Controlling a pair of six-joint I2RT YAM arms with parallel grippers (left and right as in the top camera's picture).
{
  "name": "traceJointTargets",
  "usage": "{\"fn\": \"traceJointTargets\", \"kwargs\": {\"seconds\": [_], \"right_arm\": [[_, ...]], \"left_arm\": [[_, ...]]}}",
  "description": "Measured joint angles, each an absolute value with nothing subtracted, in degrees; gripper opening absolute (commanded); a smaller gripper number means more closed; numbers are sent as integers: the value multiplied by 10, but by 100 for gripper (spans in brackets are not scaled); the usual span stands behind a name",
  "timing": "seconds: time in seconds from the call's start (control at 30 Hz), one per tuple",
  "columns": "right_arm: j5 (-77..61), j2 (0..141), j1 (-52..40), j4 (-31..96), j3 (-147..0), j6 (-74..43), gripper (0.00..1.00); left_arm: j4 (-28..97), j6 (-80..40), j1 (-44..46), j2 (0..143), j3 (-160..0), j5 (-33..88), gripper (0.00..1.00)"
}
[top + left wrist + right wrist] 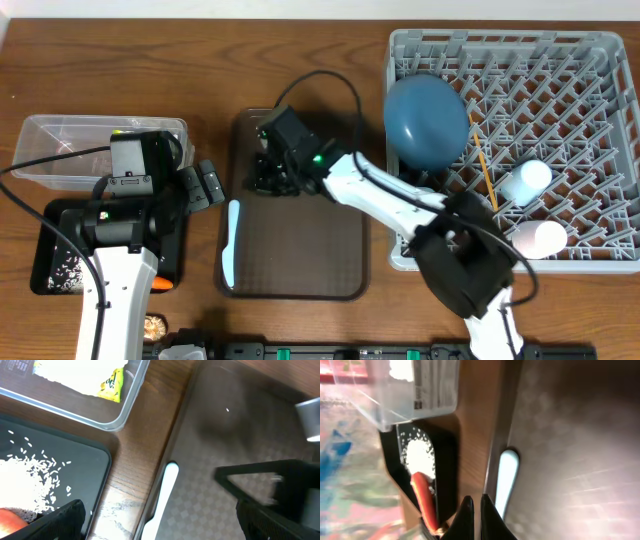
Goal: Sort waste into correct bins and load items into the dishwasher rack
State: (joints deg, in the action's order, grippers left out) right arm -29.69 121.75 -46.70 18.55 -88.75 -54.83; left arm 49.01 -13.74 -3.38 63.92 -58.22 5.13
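- Left gripper (208, 185): gapes wide, holds nothing.
- Left wrist view: shows wrapper (112, 382) in clear tub (127, 405), rice (25, 477) on black tray (85, 455).
- Right gripper (479, 517): pinches shut, empty, beside knife (506, 480) on brown tray (580, 460).
- Overhead alone: shows plate (425, 120), chopstick (483, 160) in rack (600, 60).

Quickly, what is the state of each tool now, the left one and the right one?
Left tool: open, holding nothing.
Right tool: closed, nothing visible between its fingers.
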Motion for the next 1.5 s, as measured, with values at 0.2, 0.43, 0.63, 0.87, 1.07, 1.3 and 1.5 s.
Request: {"fn": "traceJointTargets", "kwargs": {"seconds": [0.2, 0.43, 0.63, 0.87, 1.07, 1.3, 1.5], "right_arm": [[-348, 1272, -483, 167, -888, -606, 1], [-363, 1278, -513, 164, -887, -628, 1], [-363, 1290, -528, 159, -887, -651, 1], [-382, 1326, -529, 149, -888, -667, 1], [-402, 1327, -521, 158, -888, -645, 1], [-449, 1323, -454, 261, -893, -538, 1], [-455, 1306, -385, 327, -892, -337, 6]], "left_arm": [[490, -137, -34, 639, -582, 51, 98], [490, -137, -34, 639, -582, 51, 98], [490, -137, -34, 639, -582, 51, 98], [490, -137, -34, 639, -582, 51, 98], [490, -137, -34, 639, -582, 51, 98], [491, -137, -34, 639, -582, 51, 98], [491, -137, -34, 639, -582, 51, 98]]}}
